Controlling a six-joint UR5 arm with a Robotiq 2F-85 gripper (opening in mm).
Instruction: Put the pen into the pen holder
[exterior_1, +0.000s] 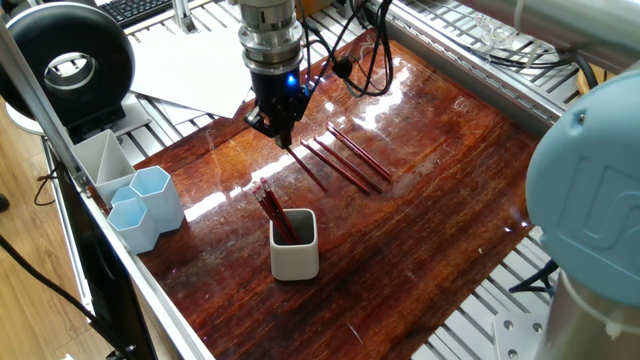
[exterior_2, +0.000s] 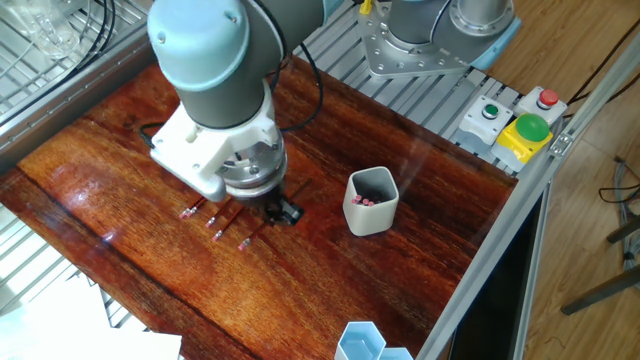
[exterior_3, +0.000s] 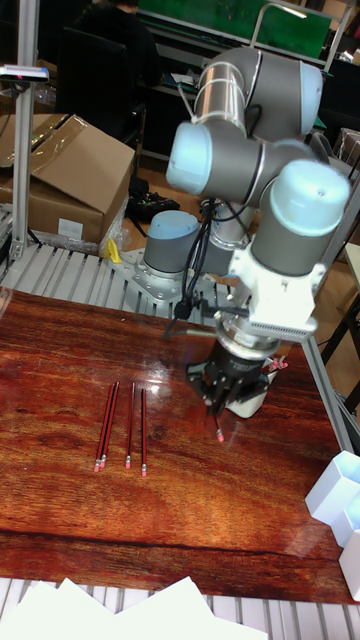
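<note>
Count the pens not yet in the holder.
5. Four pens lie side by side on the table; the fifth pen is in the gripper. The arm may hide more.
</note>
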